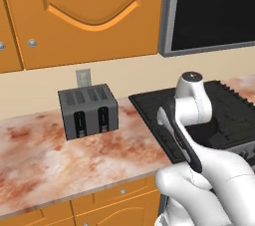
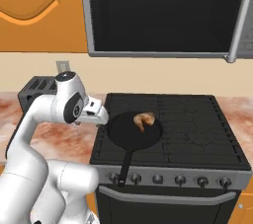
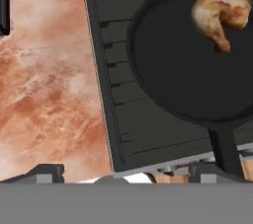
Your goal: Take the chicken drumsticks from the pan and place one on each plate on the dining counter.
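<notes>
Claw (image 3: pixel 121 171): released, jaws wide, holding nothing.
Pan (image 3: pixel 192 70): on stove top (image 2: pixel 197 124), below and ahead of claw.
Chicken drumsticks (image 3: pixel 222 13): in pan, far side from claw.

Home kitchen: stove (image 2: pixel 197 129), toaster (image 1: pixel 88 111), orange cabinets (image 1: pixel 89 16), marble worktop (image 1: pixel 74 163).
</notes>
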